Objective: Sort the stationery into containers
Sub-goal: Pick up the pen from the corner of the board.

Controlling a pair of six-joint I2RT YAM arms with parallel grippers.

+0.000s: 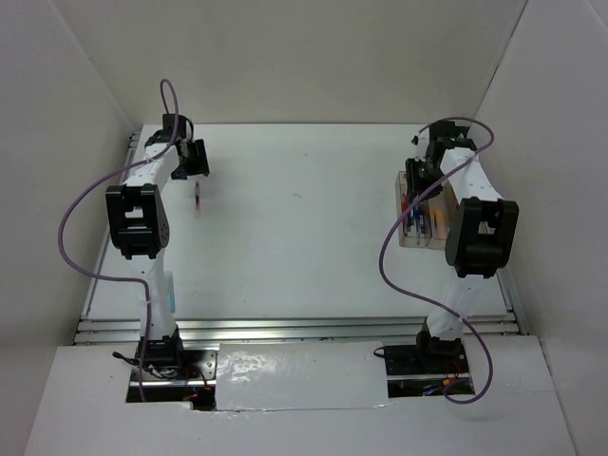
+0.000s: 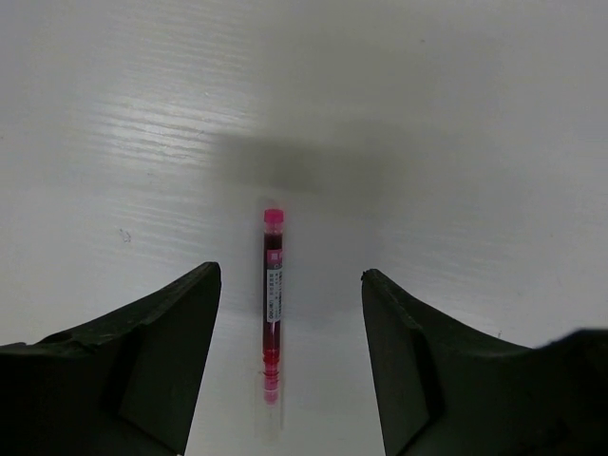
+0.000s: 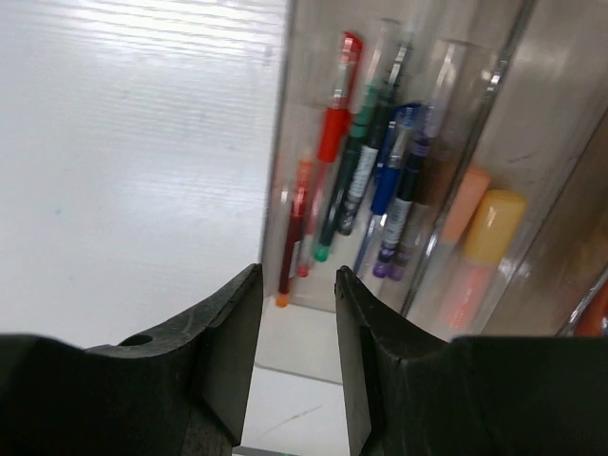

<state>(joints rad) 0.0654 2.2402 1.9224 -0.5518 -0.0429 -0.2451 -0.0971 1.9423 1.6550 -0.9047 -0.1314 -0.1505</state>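
A thin red pen (image 2: 273, 304) lies alone on the white table, seen as a small streak in the top view (image 1: 198, 199). My left gripper (image 2: 290, 280) hangs open above it, the pen between the jaws nearer the left one, untouched. The clear three-part bins (image 1: 423, 214) stand at the right. My right gripper (image 3: 297, 275) is open and empty above the far part of the left compartment (image 3: 285, 171), which holds several red, green and blue pens (image 3: 366, 161). An orange marker (image 3: 464, 204) and a yellow marker (image 3: 494, 226) lie in the middle compartment.
White walls enclose the table on the left, back and right. A metal rail (image 1: 285, 328) runs along the near edge of the table. Purple cables (image 1: 71, 218) loop beside both arms.
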